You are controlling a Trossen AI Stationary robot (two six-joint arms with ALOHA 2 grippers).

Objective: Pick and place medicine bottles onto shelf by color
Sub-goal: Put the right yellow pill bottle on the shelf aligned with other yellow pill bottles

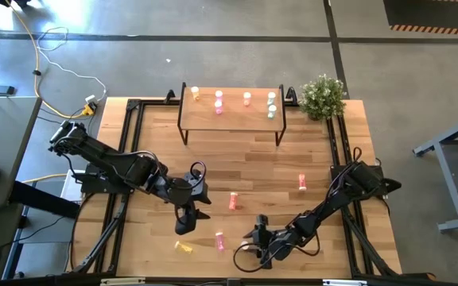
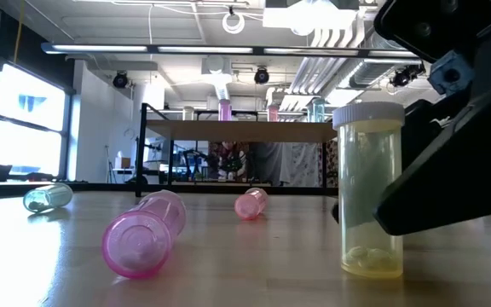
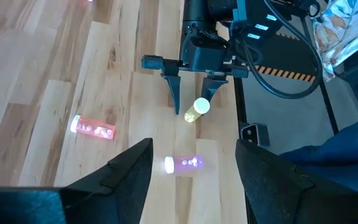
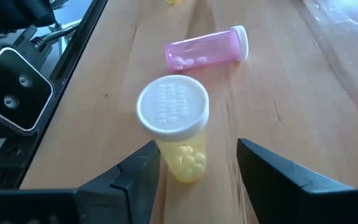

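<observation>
A yellow bottle (image 4: 174,134) with a white cap stands upright on its base on the tabletop; it also shows in the low view (image 2: 369,188). My right gripper (image 4: 194,155) is open at the table's near edge (image 1: 249,245), one finger on each side of the bottle's lower part. My left gripper (image 3: 191,155) is open and empty above the table (image 1: 183,222), just left of a pink bottle (image 3: 184,163) that lies on its side. The shelf (image 1: 230,115) stands at the far edge with several bottles upright on it. My right gripper's fingers (image 4: 138,174) come in low from the table's right and stand on either side of the yellow bottle's lower part (image 4: 185,163). I cannot tell whether a finger touches it. The bottle stands upright on the table.
More bottles lie on their sides: a pinkish one (image 1: 233,201) mid-table, a red-orange one (image 1: 301,183) to the right, a yellow one (image 1: 184,247) near the front edge. A potted plant (image 1: 322,95) stands at the far right. A dark frame (image 1: 130,143) runs round the table.
</observation>
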